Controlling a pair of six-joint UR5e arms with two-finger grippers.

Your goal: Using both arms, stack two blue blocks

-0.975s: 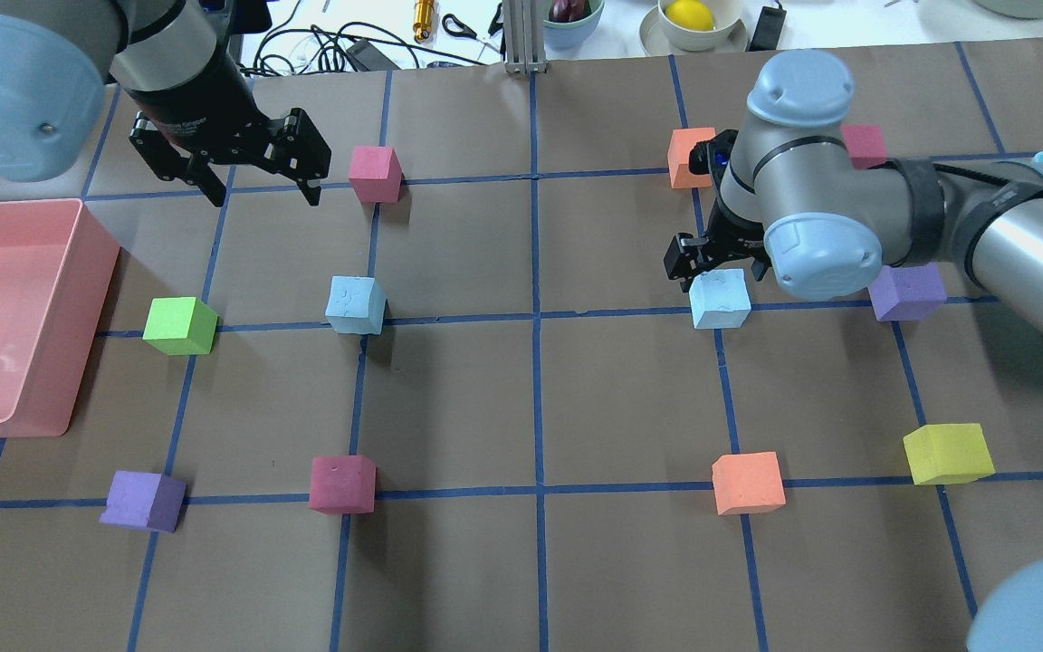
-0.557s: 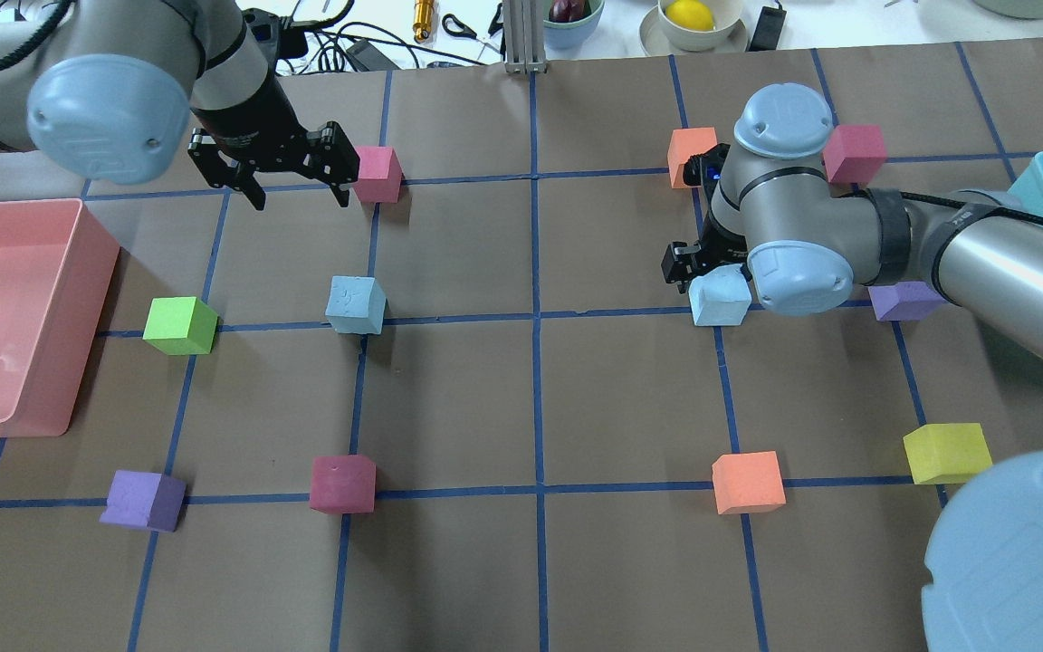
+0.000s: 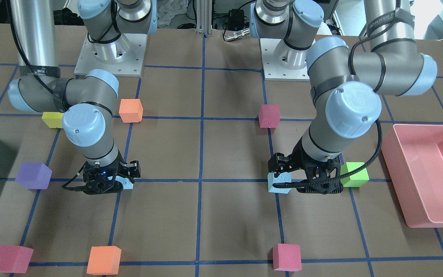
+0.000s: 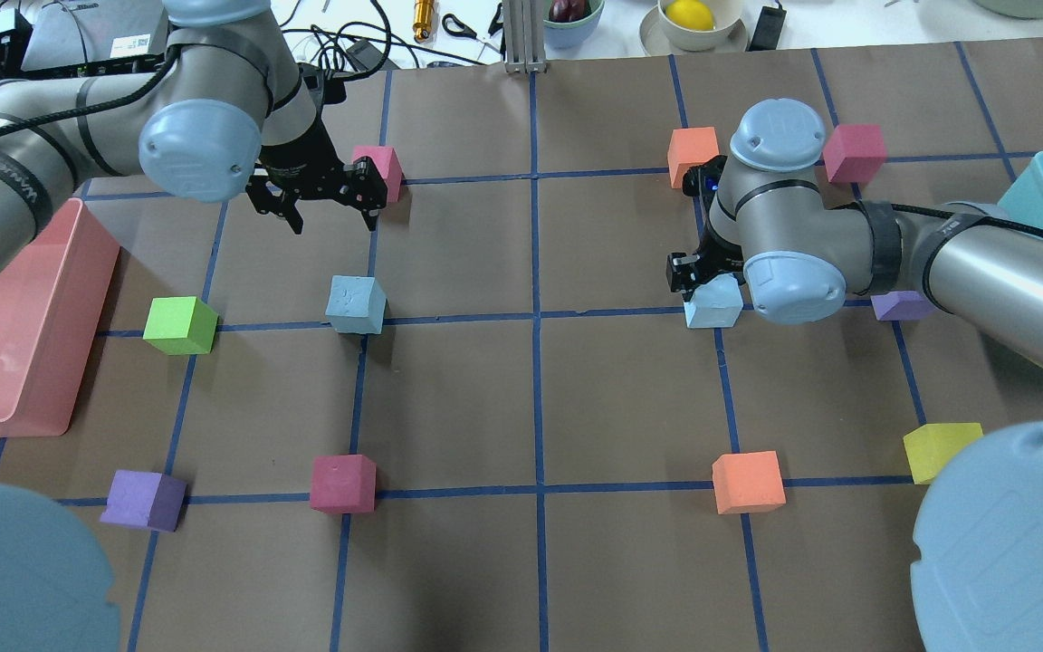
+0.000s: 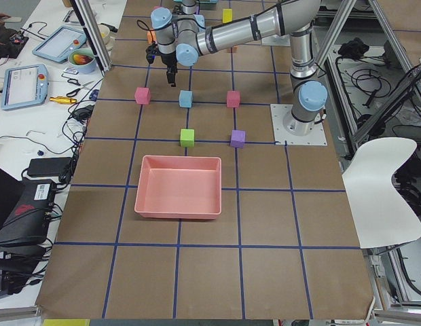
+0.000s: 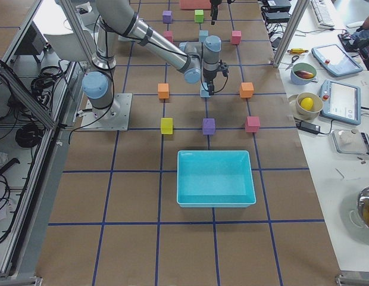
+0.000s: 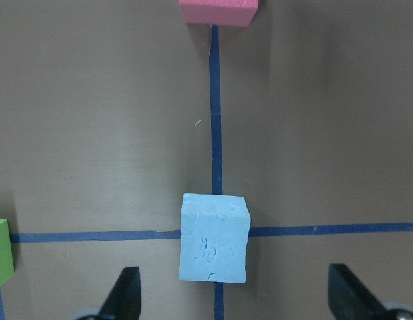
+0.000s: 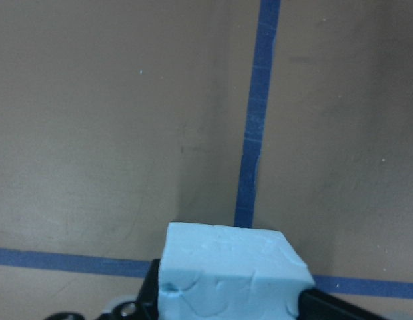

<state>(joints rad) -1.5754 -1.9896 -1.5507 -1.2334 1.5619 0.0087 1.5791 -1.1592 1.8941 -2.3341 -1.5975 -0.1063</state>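
Blue block (image 8: pixel 230 270) in right end effector (image 8: pixel 234 300)

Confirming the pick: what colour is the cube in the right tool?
Pale sky blue. The cube shows best in the right wrist view.

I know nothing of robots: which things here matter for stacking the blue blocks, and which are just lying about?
In the job: left gripper, right gripper, free blue block, gripped blue block.
Lying about: green cube, yellow cube, pink bin, teal bin.
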